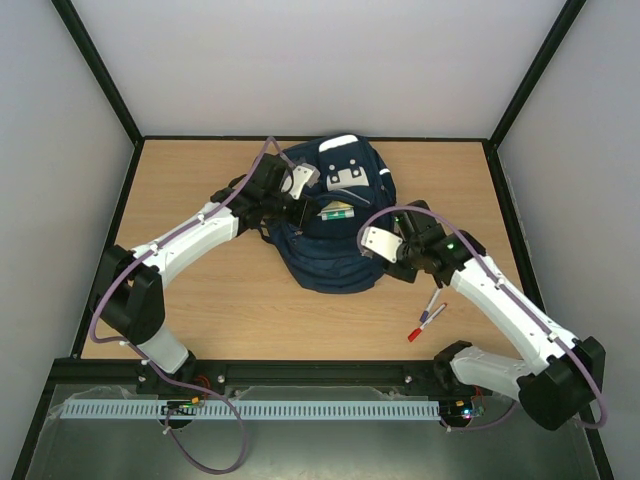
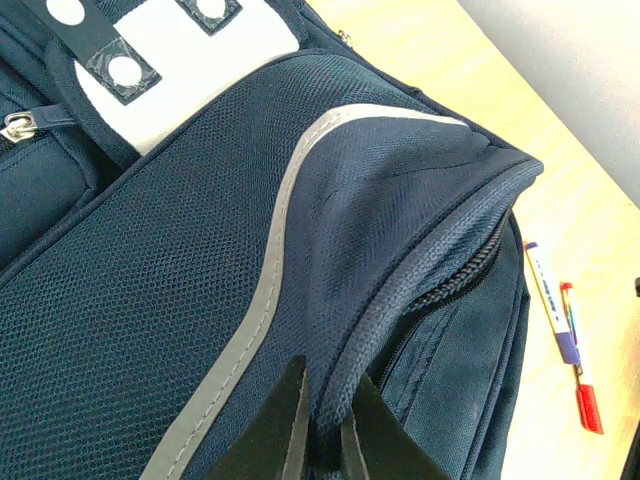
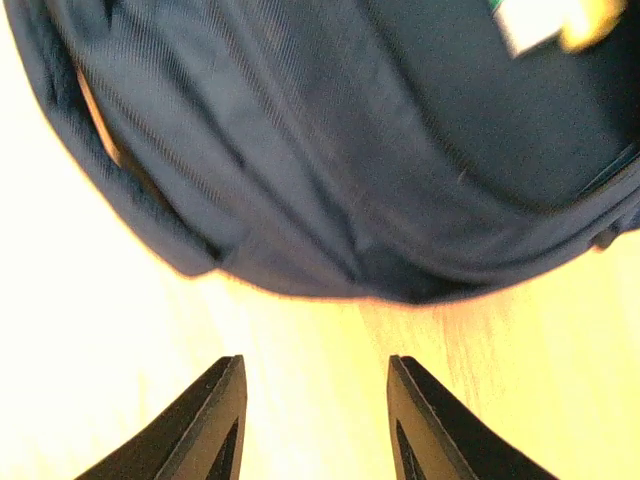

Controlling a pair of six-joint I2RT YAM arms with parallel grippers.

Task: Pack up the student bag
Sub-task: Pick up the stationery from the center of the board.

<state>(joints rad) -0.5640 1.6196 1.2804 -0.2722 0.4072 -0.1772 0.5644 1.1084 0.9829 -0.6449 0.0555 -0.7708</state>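
The student bag [image 1: 335, 225], a navy backpack with grey-white stripes and a pale front patch, lies flat at the middle back of the table. My left gripper [image 1: 303, 205] is at its upper left and is shut on a raised piped seam of the bag [image 2: 400, 290], beside a part-open zip; the black fingertips [image 2: 285, 420] pinch the fabric ridge. My right gripper [image 1: 390, 268] hovers at the bag's lower right edge. In the right wrist view its fingers [image 3: 225, 410] stand apart over bare wood, with the bag [image 3: 330, 150] just ahead and nothing between them.
Two pens [image 1: 428, 315] lie on the table right of the bag; in the left wrist view they show as a blue-and-white pen [image 2: 548, 305] and a red-capped pen [image 2: 582, 385]. A green-and-white item [image 1: 337, 211] shows in the bag's opening. Black frame posts and grey walls enclose the table.
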